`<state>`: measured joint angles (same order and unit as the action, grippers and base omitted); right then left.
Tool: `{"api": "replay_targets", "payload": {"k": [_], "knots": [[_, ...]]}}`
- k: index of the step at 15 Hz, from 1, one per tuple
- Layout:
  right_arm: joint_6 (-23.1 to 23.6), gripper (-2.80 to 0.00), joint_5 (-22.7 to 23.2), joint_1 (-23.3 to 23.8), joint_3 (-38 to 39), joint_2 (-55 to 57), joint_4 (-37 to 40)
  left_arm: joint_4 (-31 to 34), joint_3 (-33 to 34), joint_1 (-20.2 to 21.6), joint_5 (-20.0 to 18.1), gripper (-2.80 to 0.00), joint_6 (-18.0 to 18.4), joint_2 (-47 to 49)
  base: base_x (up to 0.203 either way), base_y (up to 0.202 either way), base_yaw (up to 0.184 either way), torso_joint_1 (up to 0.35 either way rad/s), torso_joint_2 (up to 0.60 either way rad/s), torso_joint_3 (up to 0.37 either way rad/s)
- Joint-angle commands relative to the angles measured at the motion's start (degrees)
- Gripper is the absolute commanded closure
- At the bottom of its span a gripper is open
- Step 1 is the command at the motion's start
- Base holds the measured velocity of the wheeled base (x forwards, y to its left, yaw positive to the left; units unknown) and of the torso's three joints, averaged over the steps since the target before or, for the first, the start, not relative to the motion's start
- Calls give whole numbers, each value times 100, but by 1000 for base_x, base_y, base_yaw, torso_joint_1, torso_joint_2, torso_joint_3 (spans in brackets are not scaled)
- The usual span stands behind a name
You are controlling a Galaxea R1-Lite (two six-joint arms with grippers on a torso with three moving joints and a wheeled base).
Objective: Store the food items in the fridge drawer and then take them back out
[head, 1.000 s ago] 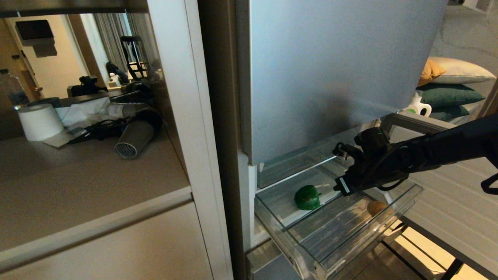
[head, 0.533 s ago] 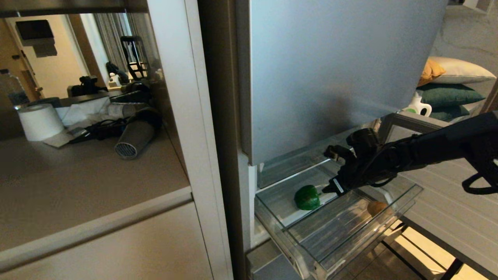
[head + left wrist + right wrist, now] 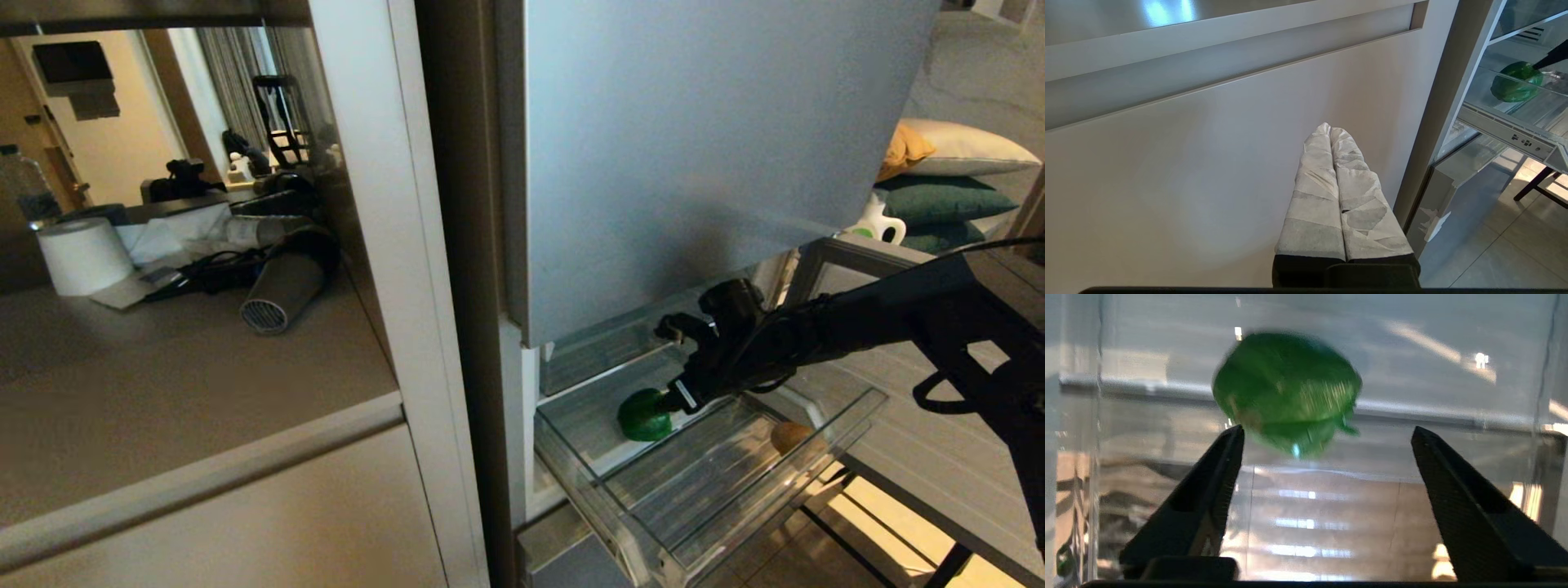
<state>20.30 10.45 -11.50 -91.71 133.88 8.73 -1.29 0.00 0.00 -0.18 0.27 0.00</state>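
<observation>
The clear fridge drawer (image 3: 739, 523) is pulled out under the grey fridge door. A glossy green bell pepper (image 3: 642, 418) lies at its back left, and a tan potato-like lump (image 3: 789, 437) lies by its front right wall. My right gripper (image 3: 674, 397) reaches into the drawer and is open, its tips just short of the pepper. In the right wrist view the pepper (image 3: 1286, 388) sits ahead of my right gripper (image 3: 1327, 430), nearer one black finger (image 3: 1208, 490); nothing is gripped. My left gripper (image 3: 1329, 128) is shut and empty, parked before a beige cabinet front; the pepper (image 3: 1515, 81) shows off to its side.
The grey fridge door (image 3: 694, 147) hangs above the drawer. Left of it is a counter niche with a hair dryer (image 3: 282, 294) and a paper roll (image 3: 82, 257). Cushions (image 3: 947, 188) and a white bottle (image 3: 878, 220) lie at the back right. A dark table edge (image 3: 914, 498) runs beside the drawer.
My right arm has reached left and deeper into the drawer, from over the middle to the pepper. Its jaws have spread open. The pepper and the potato-like lump have not moved.
</observation>
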Motion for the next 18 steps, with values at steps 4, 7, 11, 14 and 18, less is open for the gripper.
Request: {"api": "replay_targets", "payload": {"k": [4, 7, 11, 14, 18], "knots": [[-263, -280, 10, -89, -421, 331, 15, -3, 62, 0, 1, 0, 0, 9, 0, 0, 0, 0, 0, 0], [-289, -280, 27, -112, -480, 370, 15, 2, 62, 0, 1, 0, 0, 9, 0, 0, 0, 0, 0, 0], [-590, -280, 53, -151, -402, 402, -11, -3, 62, 0, 1, 0, 0, 9, 0, 0, 0, 0, 0, 0], [-597, -280, 150, -168, -313, 402, -38, -3, 62, 0, 1, 0, 0, 9, 0, 0, 0, 0, 0, 0], [-606, -280, 202, -276, 50, 441, -509, -3, 62, 0, 1, 0, 0, 9, 0, 0, 0, 0, 0, 0]]}}
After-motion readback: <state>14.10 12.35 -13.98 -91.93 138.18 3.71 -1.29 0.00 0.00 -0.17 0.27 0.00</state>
